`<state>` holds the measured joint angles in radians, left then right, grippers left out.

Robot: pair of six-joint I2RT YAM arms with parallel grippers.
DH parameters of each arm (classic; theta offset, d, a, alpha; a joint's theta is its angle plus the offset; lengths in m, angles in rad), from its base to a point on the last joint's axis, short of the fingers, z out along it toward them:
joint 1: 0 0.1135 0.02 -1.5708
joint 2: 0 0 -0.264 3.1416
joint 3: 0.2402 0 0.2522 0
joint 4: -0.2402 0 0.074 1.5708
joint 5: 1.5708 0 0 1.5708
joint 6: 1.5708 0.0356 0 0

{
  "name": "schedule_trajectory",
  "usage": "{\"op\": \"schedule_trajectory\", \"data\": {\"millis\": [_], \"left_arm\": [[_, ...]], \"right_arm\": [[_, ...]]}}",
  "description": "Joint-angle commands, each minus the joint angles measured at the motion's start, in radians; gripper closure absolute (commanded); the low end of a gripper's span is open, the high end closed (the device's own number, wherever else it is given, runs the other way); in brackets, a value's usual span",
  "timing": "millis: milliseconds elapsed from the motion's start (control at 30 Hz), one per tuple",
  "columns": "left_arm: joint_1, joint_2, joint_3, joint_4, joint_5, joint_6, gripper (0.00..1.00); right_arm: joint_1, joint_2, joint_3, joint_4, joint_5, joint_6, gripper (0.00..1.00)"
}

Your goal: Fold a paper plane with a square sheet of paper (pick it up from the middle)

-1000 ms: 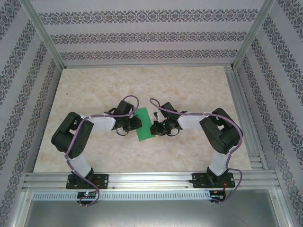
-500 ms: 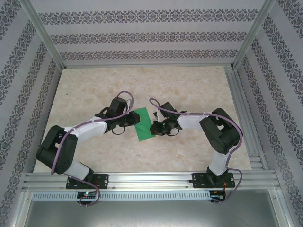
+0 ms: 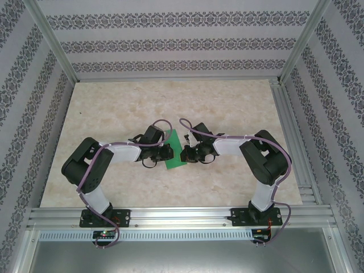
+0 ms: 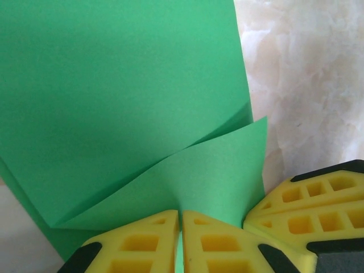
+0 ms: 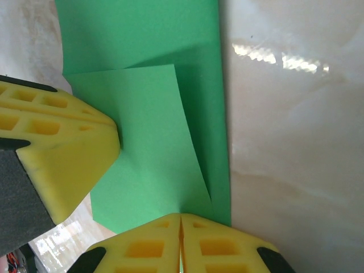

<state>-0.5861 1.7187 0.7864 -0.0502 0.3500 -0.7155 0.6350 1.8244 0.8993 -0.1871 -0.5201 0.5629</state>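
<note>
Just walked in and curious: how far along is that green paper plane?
Done: the green sheet already has a folded flap lying across it. In hand: left pincer and right pincer are each shut on an edge, from opposite sides. To do: no pointed nose or centre ridge shows, so most folding likely remains.

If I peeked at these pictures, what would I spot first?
The bright green paper, partly folded, in the middle of the pale table. Then the left arm's yellow fingers and the right arm's yellow fingers, each pair pinched shut on the paper's edge from opposite sides.
</note>
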Motion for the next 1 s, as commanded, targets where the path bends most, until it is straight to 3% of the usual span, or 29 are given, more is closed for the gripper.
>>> {"op": "schedule_trajectory", "data": {"millis": [0,233,400,567,800,967], "left_arm": [[0.009,0.003,0.011,-0.075,-0.125,0.004,0.88],[0.048,-0.077,-0.008,-0.087,-0.125,0.011,0.87],[0.043,-0.098,-0.017,0.053,0.039,-0.003,0.86],[0.016,-0.065,-0.016,0.124,0.103,-0.004,0.86],[0.003,0.007,0.001,0.117,0.096,-0.007,0.86],[0.006,0.018,0.018,0.018,-0.012,0.005,0.87]], "right_arm": [[0.01,0.07,-0.049,-0.097,0.134,-0.003,0.91],[0.009,0.069,-0.048,-0.102,0.141,-0.007,0.91],[0.01,0.07,-0.047,-0.099,0.141,-0.006,0.91],[0.011,0.073,-0.048,-0.098,0.14,-0.004,0.91],[0.011,0.082,-0.044,-0.094,0.139,-0.003,0.91],[0.01,0.081,-0.042,-0.097,0.137,-0.005,0.91]]}}
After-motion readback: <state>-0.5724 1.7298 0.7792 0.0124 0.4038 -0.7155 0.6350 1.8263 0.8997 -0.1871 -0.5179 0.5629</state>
